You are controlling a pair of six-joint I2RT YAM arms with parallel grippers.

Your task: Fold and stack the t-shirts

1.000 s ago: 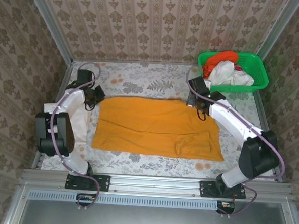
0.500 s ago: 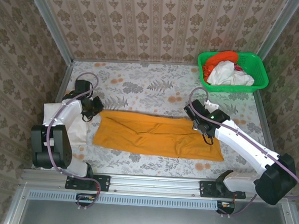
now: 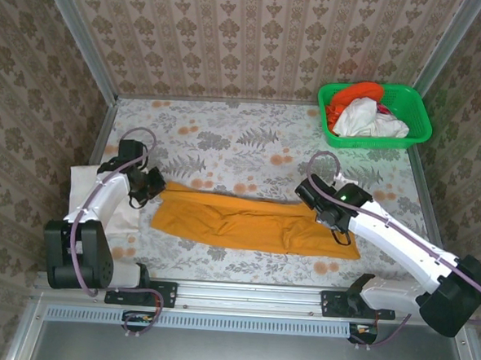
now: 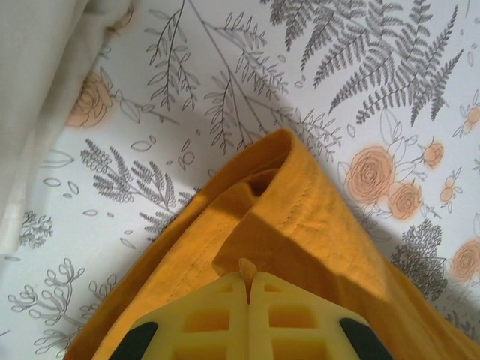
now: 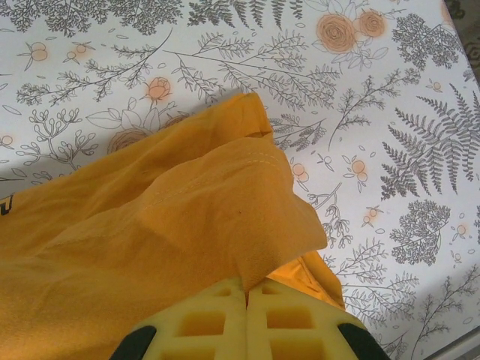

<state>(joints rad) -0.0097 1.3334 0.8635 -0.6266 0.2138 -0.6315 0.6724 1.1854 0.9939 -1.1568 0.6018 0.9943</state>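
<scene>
the amber-orange t-shirt (image 3: 246, 225) lies as a long, rumpled band across the flowered table (image 3: 251, 144), between the arms. the left gripper (image 3: 152, 189) is clamped tight on its left end and the right gripper (image 3: 328, 216) on its right end. cloth bunches just ahead of the yellow fingers (image 4: 210, 319).

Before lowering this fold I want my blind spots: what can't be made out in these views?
- Top view: sleeves and collar of the amber-orange t-shirt, tucked inside its folds.
- Wrist views: layers pinched by the left end effector and right end effector; the fabric's own folds hide them, and the frame edge cuts the fingers.
- Top view: shirt count in the green basket; tangled, too small.
- Top view: white cloth at left, partly under the left arm.
</scene>
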